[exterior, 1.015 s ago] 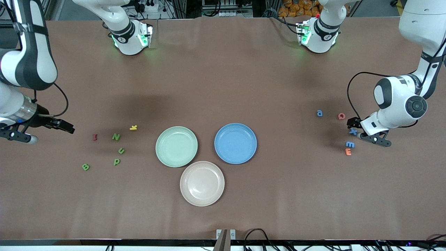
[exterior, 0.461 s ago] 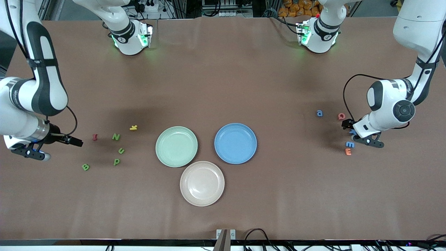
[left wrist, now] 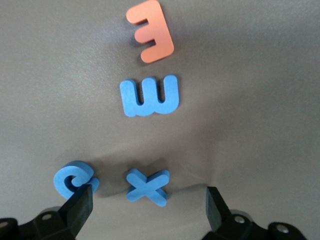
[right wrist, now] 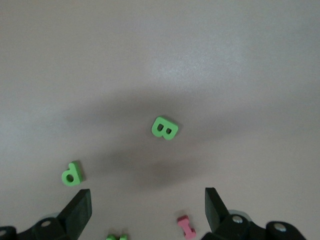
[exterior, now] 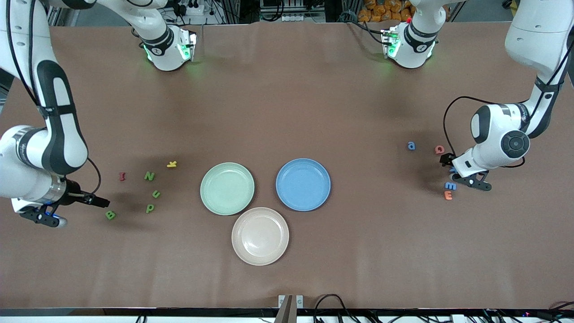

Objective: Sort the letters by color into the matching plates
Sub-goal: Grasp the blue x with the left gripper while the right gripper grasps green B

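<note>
left tool point(left wrist: 146, 200) is open low over the tabletop point(exterior: 287, 112), blue x point(left wrist: 147, 186) between its fingers; right tool point(right wrist: 145, 207) is open above green b point(right wrist: 164, 128).

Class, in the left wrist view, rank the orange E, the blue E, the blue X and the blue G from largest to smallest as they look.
1. blue E and orange E: they look alike, so no ranking.
2. blue X.
3. blue G, though a finger partly hides it, so unsure against the X.
</note>
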